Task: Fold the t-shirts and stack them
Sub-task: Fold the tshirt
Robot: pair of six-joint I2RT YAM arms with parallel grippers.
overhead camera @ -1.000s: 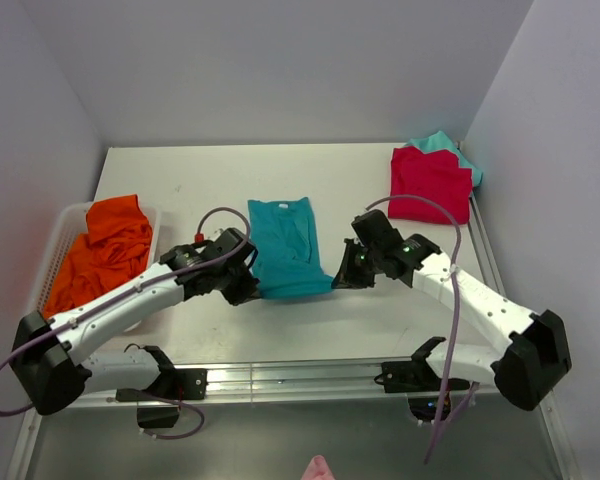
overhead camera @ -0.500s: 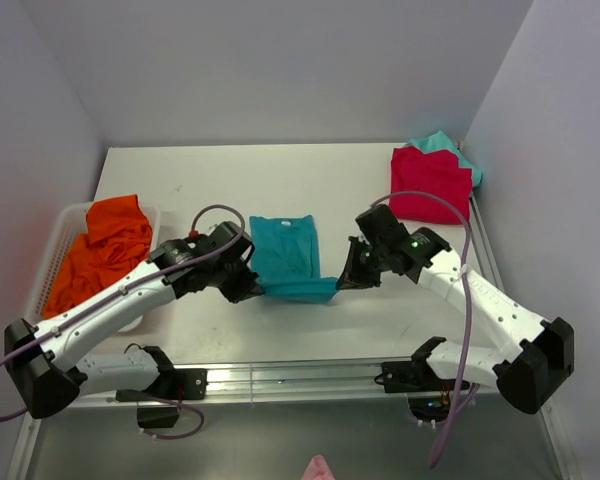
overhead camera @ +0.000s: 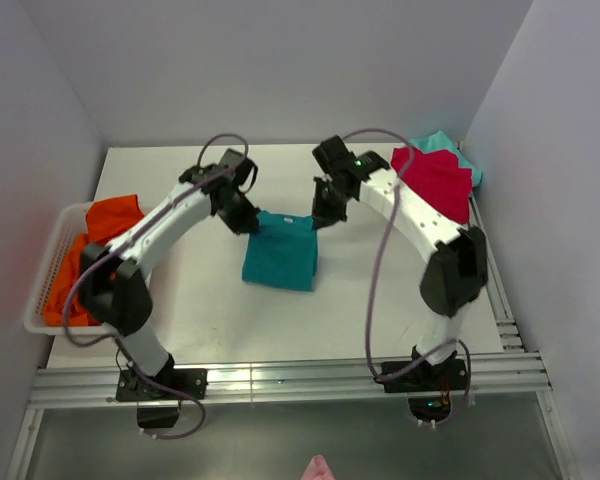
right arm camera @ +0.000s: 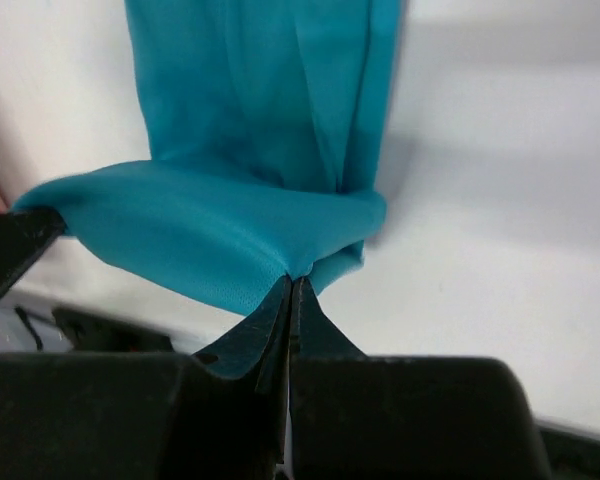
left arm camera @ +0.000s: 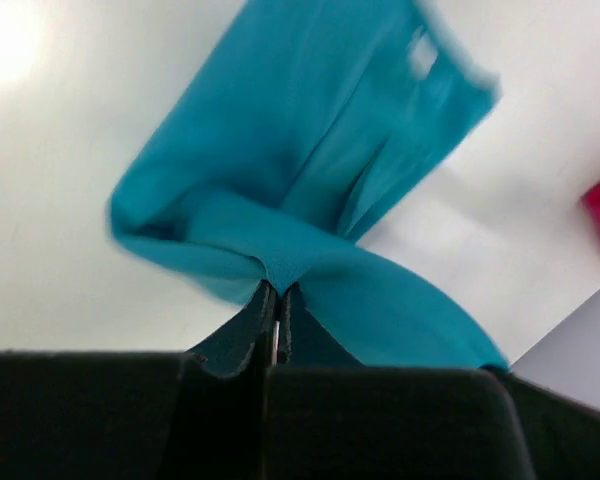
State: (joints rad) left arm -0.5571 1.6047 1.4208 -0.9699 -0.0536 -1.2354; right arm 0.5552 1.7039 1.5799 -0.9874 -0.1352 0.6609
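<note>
Overhead, a teal-blue t-shirt point(overhead camera: 280, 258) lies near the middle of a white table point(overhead camera: 180, 300). It is folded into a rough rectangle, and its far edge is stretched between two robot grippers. The left gripper point(overhead camera: 250, 224) pinches the far left corner and the right gripper point(overhead camera: 320, 216) pinches the far right corner. Both arms reach in from the near edge and arch toward each other over the table.

Seen from the left wrist, the black jaws are pressed together on a small bunch of teal cloth. The rest of the shirt falls away beyond them onto the table, and a blurred white patch shows near its far end. From the right wrist the view is much the same: the jaws are closed tight on a fold of the teal fabric, which curves over and runs down flat on the white surface.

At the far right corner of the table, a red t-shirt point(overhead camera: 435, 182) lies folded on a light-teal t-shirt point(overhead camera: 442, 141), whose edge shows behind it. At the left edge, an orange t-shirt point(overhead camera: 110, 222) sits crumpled in a white basket point(overhead camera: 42, 300), partly hidden by the left arm.
</note>
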